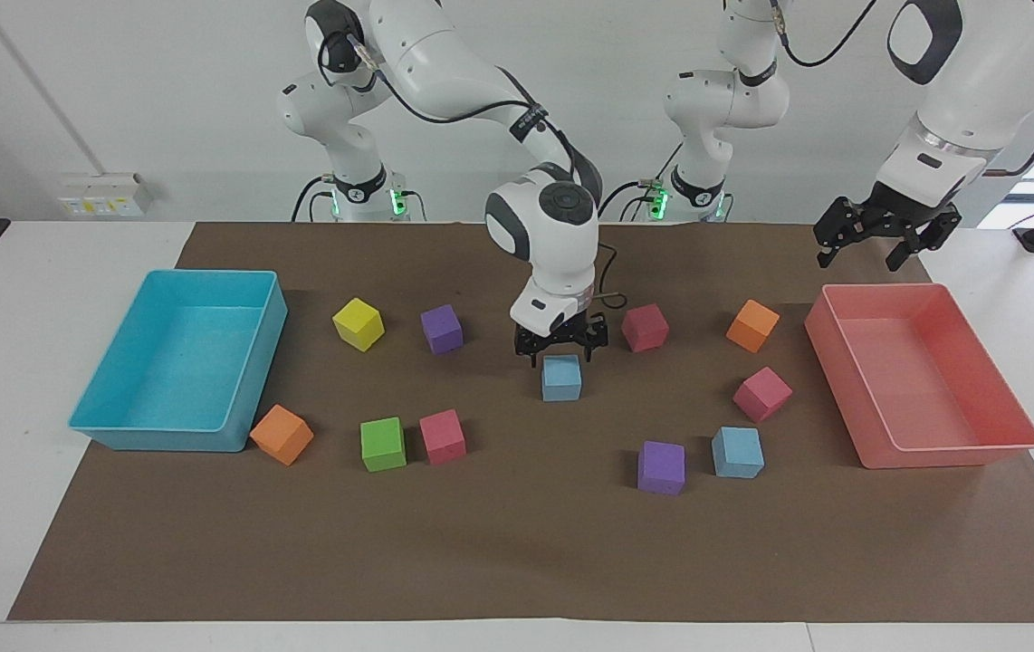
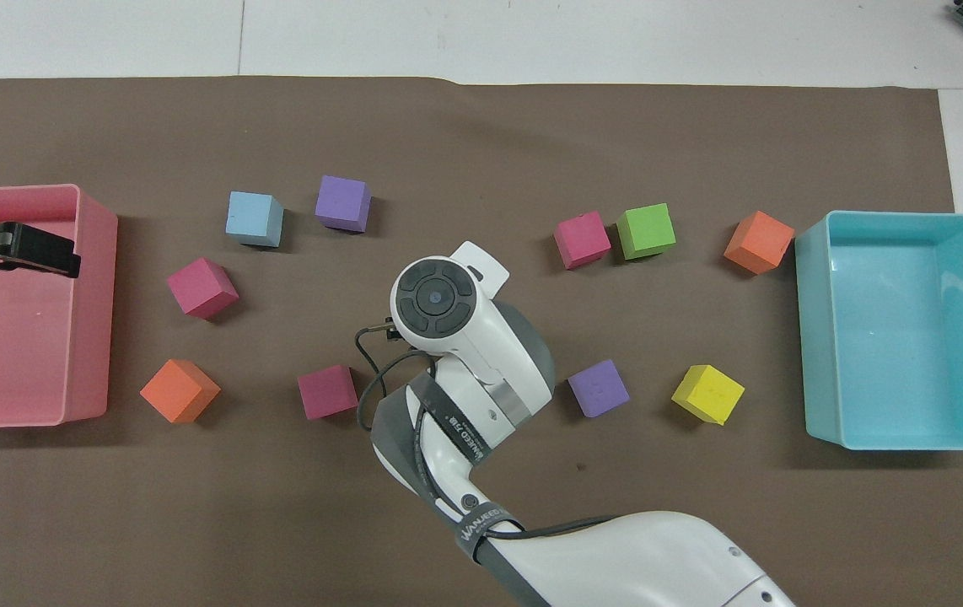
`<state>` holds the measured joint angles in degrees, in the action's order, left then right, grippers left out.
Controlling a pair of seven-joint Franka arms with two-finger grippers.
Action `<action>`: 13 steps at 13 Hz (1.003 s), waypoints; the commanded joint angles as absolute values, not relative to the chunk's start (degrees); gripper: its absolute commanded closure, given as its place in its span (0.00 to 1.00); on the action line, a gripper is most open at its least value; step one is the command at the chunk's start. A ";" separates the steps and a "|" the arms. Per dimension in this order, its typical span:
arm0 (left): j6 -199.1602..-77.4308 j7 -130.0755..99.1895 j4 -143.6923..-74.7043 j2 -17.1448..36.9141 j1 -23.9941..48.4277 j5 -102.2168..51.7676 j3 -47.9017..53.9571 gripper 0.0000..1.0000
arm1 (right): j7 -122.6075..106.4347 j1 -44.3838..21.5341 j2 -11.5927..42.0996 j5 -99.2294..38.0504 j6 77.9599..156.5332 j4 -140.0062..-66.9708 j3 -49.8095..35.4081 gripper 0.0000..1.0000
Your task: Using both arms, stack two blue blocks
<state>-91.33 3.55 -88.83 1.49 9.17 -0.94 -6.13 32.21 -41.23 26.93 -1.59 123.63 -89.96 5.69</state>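
Right gripper [image 1: 561,346] above a freed blue block

Its fingers stand spread, empty, just over the central blue block [image 1: 561,378] on the tabletop. The second blue block [image 1: 738,452] sits beside a purple cube [image 1: 661,467], toward the left gripper [image 1: 875,237], whose open fingers hover over the pink bin [image 1: 952,453], waiting.

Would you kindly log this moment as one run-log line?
right end effector: open, just above centre blue block | left end effector: open, waiting over pink bin | second blue block: on mat, unstacked
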 commanded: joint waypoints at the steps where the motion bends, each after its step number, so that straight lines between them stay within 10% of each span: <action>1: -91.85 3.08 -87.89 2.46 9.14 -0.70 -6.15 0.00 | 32.52 -38.86 21.72 1.13 121.39 -91.76 5.36 0.00; 13: -109.49 0.80 -88.77 15.54 13.53 0.35 -5.80 0.00 | 23.85 -27.26 8.88 -4.88 106.52 -92.28 5.18 0.00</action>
